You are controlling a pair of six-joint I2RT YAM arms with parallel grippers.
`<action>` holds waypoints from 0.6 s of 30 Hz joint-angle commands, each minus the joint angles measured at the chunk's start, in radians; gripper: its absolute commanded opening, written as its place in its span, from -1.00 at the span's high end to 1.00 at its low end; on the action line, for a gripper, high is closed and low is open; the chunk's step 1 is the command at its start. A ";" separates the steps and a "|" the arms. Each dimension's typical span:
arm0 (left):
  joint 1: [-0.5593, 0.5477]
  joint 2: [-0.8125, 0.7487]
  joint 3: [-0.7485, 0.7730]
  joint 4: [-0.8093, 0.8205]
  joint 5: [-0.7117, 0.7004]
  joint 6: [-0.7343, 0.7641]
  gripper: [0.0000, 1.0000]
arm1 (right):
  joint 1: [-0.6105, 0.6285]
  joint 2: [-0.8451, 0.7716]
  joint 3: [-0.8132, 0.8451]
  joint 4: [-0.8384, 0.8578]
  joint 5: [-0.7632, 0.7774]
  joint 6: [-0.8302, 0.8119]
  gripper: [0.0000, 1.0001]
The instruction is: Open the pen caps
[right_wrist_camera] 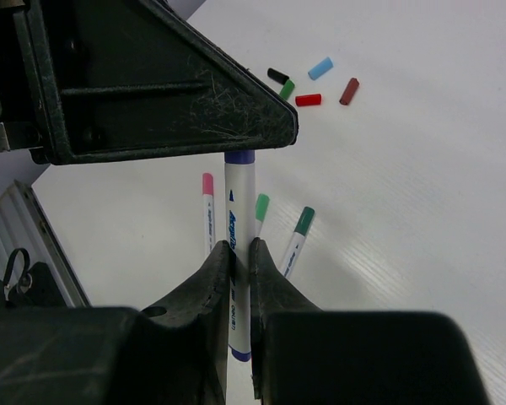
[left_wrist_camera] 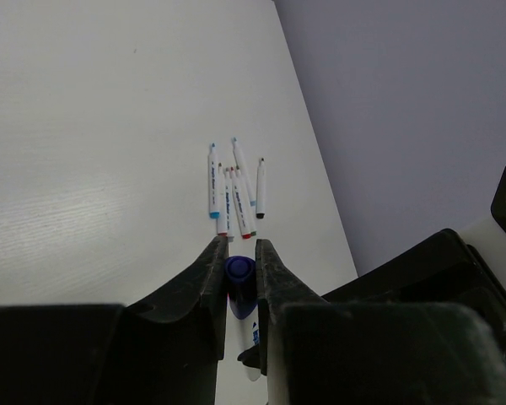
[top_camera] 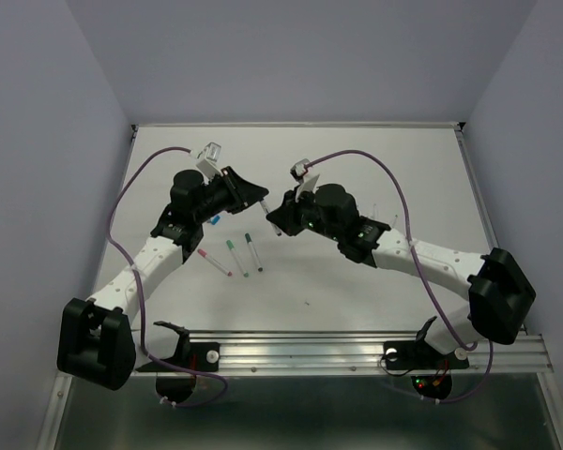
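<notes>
My two grippers meet above the table's middle with one white pen between them. My left gripper is shut on the pen's dark blue cap. My right gripper is shut on the pen's white barrel. The cap sits on the barrel. Three capped pens lie on the table below: pink, light green and dark green. Loose caps lie beyond: black, green, red, dark red, light blue.
Several uncapped white pens lie together near the table's right side, partly hidden behind the right arm in the top view. A blue cap lies under the left arm. A metal rail runs along the table's near edge.
</notes>
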 commanded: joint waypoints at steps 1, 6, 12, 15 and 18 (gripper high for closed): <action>-0.006 -0.003 0.030 0.049 0.001 0.025 1.00 | -0.012 -0.020 0.010 0.040 -0.072 -0.020 0.99; -0.003 0.032 0.109 0.000 -0.106 0.070 1.00 | -0.012 0.032 0.001 -0.075 -0.372 -0.107 0.99; 0.060 0.118 0.224 -0.022 -0.163 0.088 1.00 | -0.001 0.025 -0.132 -0.146 -0.623 -0.106 0.99; 0.119 0.146 0.246 0.000 -0.161 0.067 1.00 | 0.025 -0.027 -0.232 -0.099 -0.664 -0.034 0.99; 0.153 0.164 0.264 0.000 -0.215 0.058 1.00 | 0.034 -0.087 -0.327 0.032 -0.691 0.069 0.99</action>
